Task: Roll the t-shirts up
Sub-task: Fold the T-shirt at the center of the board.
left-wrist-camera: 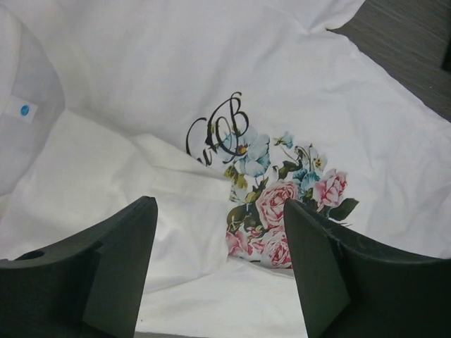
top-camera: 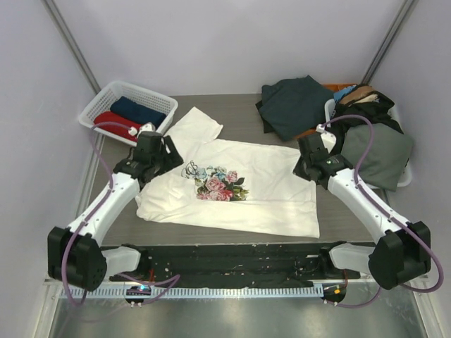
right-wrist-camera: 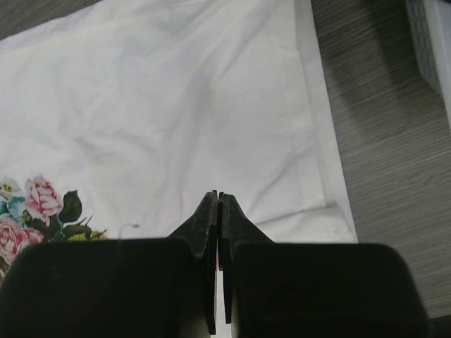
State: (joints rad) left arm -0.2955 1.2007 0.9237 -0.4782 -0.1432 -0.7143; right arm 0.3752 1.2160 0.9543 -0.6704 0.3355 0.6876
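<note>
A cream-white t-shirt (top-camera: 268, 186) lies spread on the table, with its floral print (top-camera: 215, 184) facing up. My left gripper (top-camera: 163, 151) hovers over the shirt's left side with its jaws wide open and nothing between them. In the left wrist view (left-wrist-camera: 220, 204) a fold of white cloth (left-wrist-camera: 120, 183) lies beside the print (left-wrist-camera: 282, 204). My right gripper (top-camera: 308, 165) is at the shirt's right edge. In the right wrist view its jaws (right-wrist-camera: 219, 193) are shut above the white cloth (right-wrist-camera: 176, 105), and I see nothing held. A red t-shirt (top-camera: 116, 121) and a navy one (top-camera: 136, 109) sit rolled in a basket.
The white lattice basket (top-camera: 106, 96) stands at the back left. A dark green garment (top-camera: 296, 105) lies at the back right, beside a second basket (top-camera: 402, 176) heaped with grey and dark clothes. Bare table (right-wrist-camera: 394, 141) shows to the right of the shirt.
</note>
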